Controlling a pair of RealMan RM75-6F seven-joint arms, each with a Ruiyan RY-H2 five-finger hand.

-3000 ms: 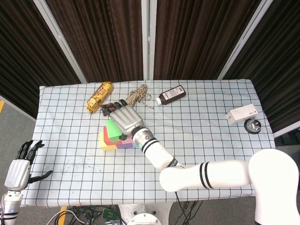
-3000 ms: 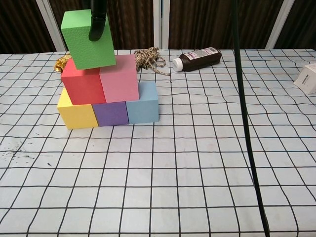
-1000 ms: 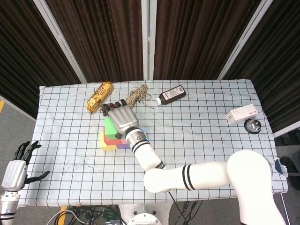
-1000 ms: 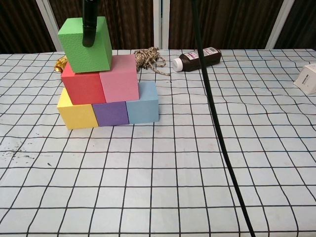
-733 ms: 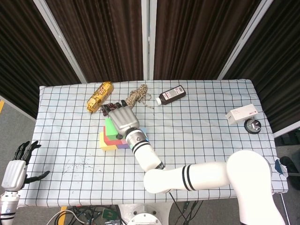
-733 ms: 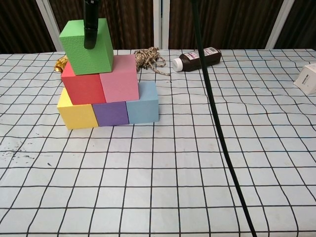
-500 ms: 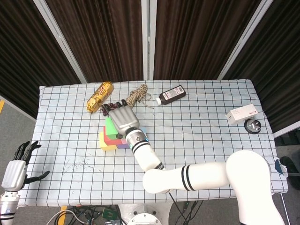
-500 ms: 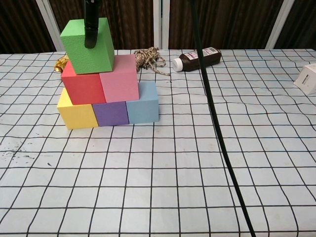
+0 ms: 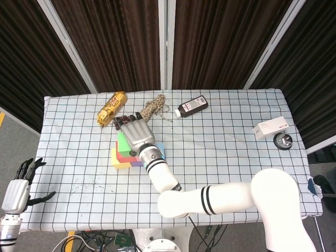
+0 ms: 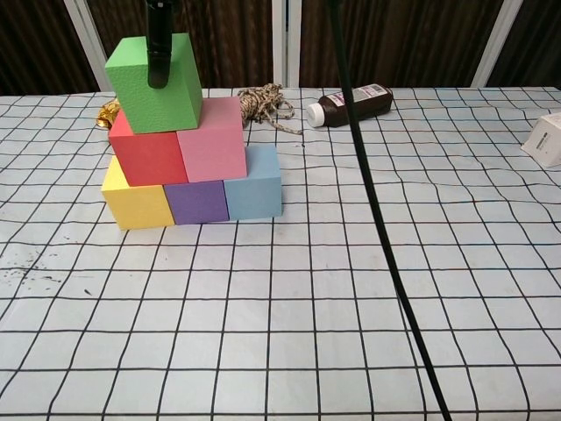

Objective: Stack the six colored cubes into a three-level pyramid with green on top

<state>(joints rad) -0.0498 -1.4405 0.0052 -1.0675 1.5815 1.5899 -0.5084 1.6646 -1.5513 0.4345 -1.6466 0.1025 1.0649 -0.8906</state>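
I had my right hand (image 9: 135, 134) over the stack, palm down, and it gripped the green cube (image 10: 154, 82); in the chest view one dark finger (image 10: 159, 44) lay across the front face of that cube. The green cube sat on the red cube (image 10: 147, 155) and reached a little onto the pink cube (image 10: 211, 140), so it was off centre toward the 9 o'clock side of the second level. I could not tell whether it rested with its full weight or was partly carried by the hand.

Below, the yellow cube (image 10: 137, 203), the purple cube (image 10: 195, 201) and the blue cube (image 10: 254, 185) stood in one row, touching each other, on the checked surface (image 10: 351, 289). The red and pink cubes stood side by side on them.

From the stack, the rope coil (image 10: 266, 101) lay at about 1 o'clock, the dark bottle (image 10: 350, 103) on its side further toward 2 o'clock, and the gold snack bar (image 9: 112, 108) at about 11 o'clock. A white box (image 9: 270, 127) lay well apart at 3 o'clock.

My left hand (image 9: 18, 190) hung off the surface at 8 o'clock, with fingers spread and nothing in it.
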